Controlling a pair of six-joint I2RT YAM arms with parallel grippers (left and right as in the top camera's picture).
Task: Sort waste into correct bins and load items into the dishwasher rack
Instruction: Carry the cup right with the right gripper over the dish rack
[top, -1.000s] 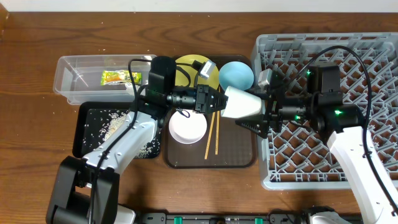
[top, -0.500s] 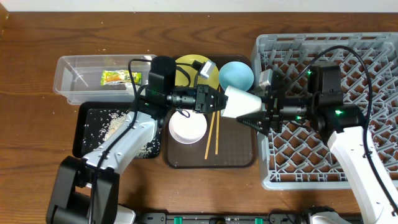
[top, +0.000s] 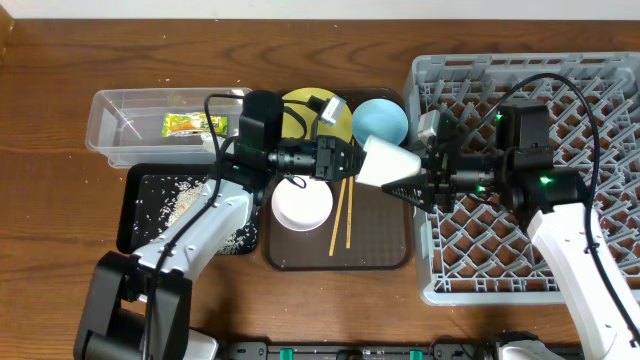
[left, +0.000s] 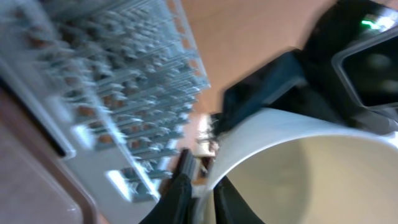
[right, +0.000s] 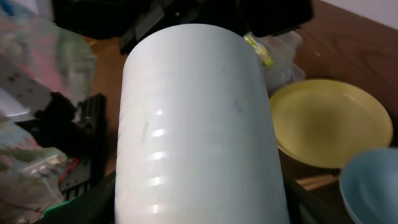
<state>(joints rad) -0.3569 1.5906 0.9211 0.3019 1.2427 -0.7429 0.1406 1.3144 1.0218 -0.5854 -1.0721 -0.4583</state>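
The small white cup (top: 385, 163) hangs sideways above the brown serving tray, between both arms. My left gripper (top: 350, 162) is starting to open at its rim; the left wrist view shows the rim (left: 298, 162) between my fingers (left: 202, 186). My right gripper (top: 412, 170) is shut on the cup, its fingers on either side of the cup's base end. The cup (right: 199, 124) fills the right wrist view between those fingers (right: 199, 208). The yellow plate (top: 305, 105), light blue bowl (top: 380, 120), white bowl (top: 302, 205) and chopsticks (top: 343, 215) lie on the tray. The grey rack (top: 600, 80) stands at the right.
The clear tub (top: 120, 125) at back left holds the green-and-yellow wrapper (top: 195, 124). The black tray (top: 135, 210) in front of it holds scattered rice (top: 185, 200). The brown serving tray (top: 385, 250) sits between the bins and the rack.
My right gripper has closed on the cup's base end. The left gripper has begun to let go of the rim and barely moved.
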